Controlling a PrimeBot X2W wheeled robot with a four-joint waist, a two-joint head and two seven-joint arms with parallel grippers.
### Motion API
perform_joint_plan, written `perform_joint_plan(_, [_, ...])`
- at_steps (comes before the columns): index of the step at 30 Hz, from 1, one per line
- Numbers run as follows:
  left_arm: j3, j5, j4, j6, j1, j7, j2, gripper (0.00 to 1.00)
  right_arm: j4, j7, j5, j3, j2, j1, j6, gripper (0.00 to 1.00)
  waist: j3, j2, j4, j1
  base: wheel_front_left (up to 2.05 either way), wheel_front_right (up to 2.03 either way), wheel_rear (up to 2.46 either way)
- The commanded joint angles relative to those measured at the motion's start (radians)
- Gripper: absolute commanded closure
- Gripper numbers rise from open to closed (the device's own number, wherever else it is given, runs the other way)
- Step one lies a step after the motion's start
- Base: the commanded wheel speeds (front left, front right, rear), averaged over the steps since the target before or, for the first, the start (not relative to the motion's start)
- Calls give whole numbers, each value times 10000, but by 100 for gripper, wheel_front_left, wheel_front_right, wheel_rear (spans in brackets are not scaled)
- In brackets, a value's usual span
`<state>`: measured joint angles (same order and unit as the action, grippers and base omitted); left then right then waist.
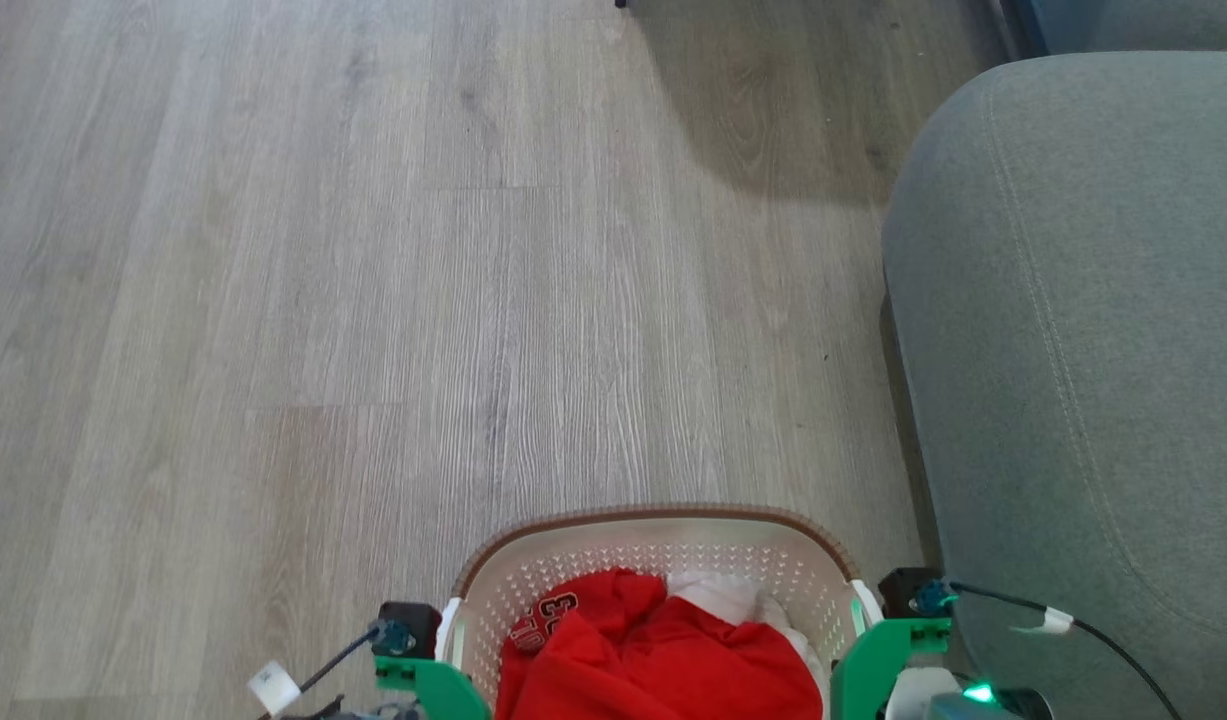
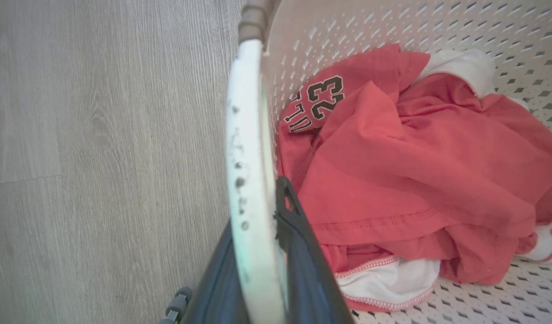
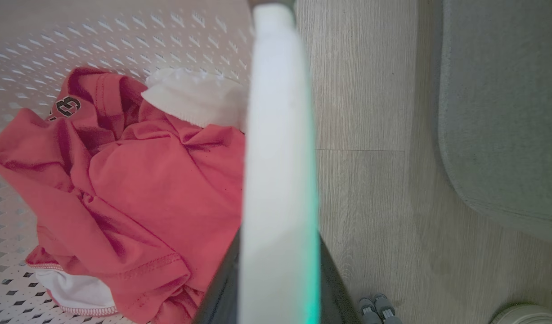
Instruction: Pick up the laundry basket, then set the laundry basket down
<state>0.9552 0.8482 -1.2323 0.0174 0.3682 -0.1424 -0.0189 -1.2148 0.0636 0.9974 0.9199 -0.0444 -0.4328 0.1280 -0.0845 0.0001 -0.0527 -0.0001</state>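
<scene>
To your right a grey upholstered sofa (image 1: pixel 1073 350) takes up that side of the scene, its rounded arm running from far to near. A narrow strip of the wood-look floor (image 1: pixel 373 300) separates it from the laundry basket (image 1: pixel 653 513), so it is the closest thing to the basket's right side. A shadow (image 1: pixel 773 110) lies across the far boards beside the sofa, and to your left and ahead the planks run on to the far edge. A dark cable with a white tag (image 1: pixel 273 688) trails off beside the left arm, and a second tagged cable (image 1: pixel 1053 620) loops from the right arm across the sofa's near front. The basket sits nearest you, centred between your two arms, with its brown rim curving round the far side. A red garment (image 1: pixel 663 650) printed with dark numerals is heaped inside, and a white garment (image 1: pixel 718 595) is tucked at its far right. You cannot tell whether the basket's base touches the floor. Your left gripper (image 2: pixel 258 202) is closed onto the white left handle (image 2: pixel 249 135). That handle runs up between the two dark fingers (image 2: pixel 302 252), one inside the basket against the clothes and one outside over the floor. Your right gripper (image 3: pixel 279 236) is clamped the same way on the right handle (image 3: pixel 280 112), a finger flush to either face, the outer one toward the sofa.
</scene>
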Motion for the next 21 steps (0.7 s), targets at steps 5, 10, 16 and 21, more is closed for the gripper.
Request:
perform_joint_plan(5, [-39,103,-55,-123,431,-201,-313,100,49,187,188,439,-58,-302,27,100,47,-1,26,1,0,0,0])
perform_joint_plan(10, [55,175,-75,-132,420,-205,-313,100,18,219,334,606,-58,-329,27,100,102,-1,28,1,0,0,0])
perform_joint_plan(16, [182,286,-98,-171,420,-193,-313,100,-15,284,534,838,-58,-364,27,100,132,-1,15,1,0,0,0])
perform_joint_plan(21, [271,381,-131,-187,395,-203,-313,100,-24,317,702,1022,-58,-387,27,100,147,-1,21,1,0,0,0])
